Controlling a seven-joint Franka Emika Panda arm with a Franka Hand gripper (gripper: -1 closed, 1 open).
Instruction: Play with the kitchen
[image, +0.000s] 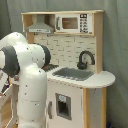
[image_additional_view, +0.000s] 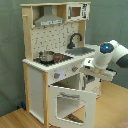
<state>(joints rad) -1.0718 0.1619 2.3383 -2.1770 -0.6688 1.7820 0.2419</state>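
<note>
The toy kitchen (image: 75, 50) of white and light wood shows in both exterior views, with grey hood (image_additional_view: 47, 20), black faucet (image_additional_view: 75, 39), sink (image: 74, 74) and stovetop (image_additional_view: 55, 58). Its windowed oven door (image_additional_view: 70, 104) hangs open, swung outward sideways. Knobs (image_additional_view: 57, 75) line the front under the counter. My white arm (image_additional_view: 107, 55) reaches in from the second exterior view's right. The gripper (image_additional_view: 90, 65) is at the counter's front edge, just above the open door. In the first exterior view the arm (image: 27, 75) covers the kitchen's left side and hides the gripper.
A small metal pot (image_additional_view: 46, 56) stands on the stovetop. A toy microwave (image: 75, 23) sits in the top shelf beside the hood. A grey-green curtain (image_additional_view: 110, 20) hangs behind, and the floor (image_additional_view: 15, 120) is wood. A pale frame (image: 5, 100) stands at the first exterior view's lower left.
</note>
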